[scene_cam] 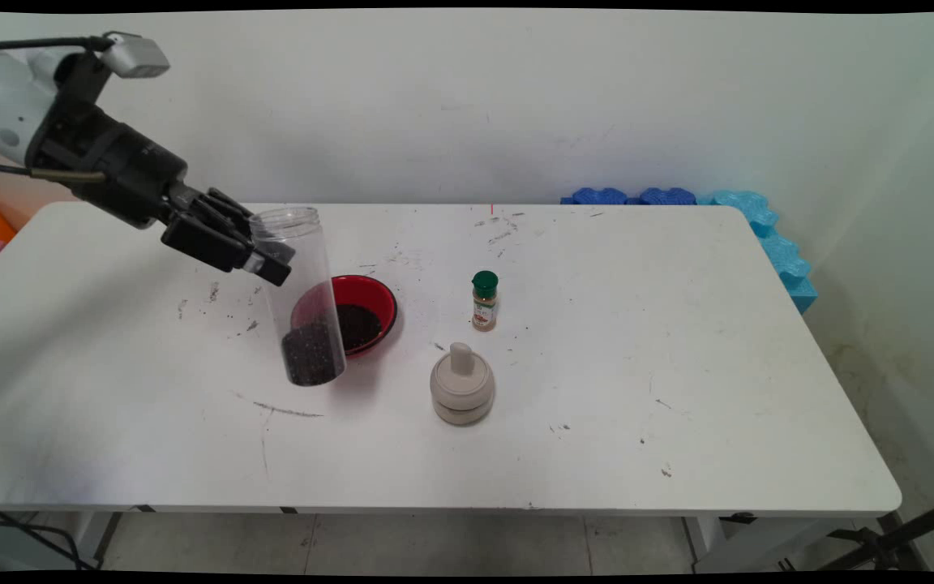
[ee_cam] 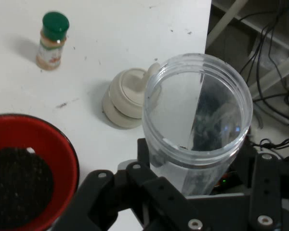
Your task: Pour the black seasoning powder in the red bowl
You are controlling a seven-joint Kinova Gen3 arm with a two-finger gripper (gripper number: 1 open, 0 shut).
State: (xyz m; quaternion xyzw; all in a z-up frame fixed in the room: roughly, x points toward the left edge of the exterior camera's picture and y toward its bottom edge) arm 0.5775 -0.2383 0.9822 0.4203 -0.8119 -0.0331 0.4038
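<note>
The fingers (scene_cam: 272, 264) are closed around the upper part of a clear plastic jar (scene_cam: 305, 300), gripping it from the left just below its open rim. The gripper (scene_cam: 260, 258) comes in from the upper left of the main view, and the jar hangs slightly tilted, its mouth upward, with a layer of dark grains settled at its bottom. The jar's lower end is just left of centre in the frame, in front of a red bowl (scene_cam: 370, 296) that holds more of the same dark grains. In the hand view the jar's open mouth (ee_cam: 197, 110) fills the middle, with the bowl at the lower left. To the right of the bowl stands a small spice bottle (scene_cam: 484, 301) with a green cap, and below it, near the middle, a beige lidded pot (scene_cam: 461, 386). All rest on the white table (scene_cam: 678, 365).
</note>
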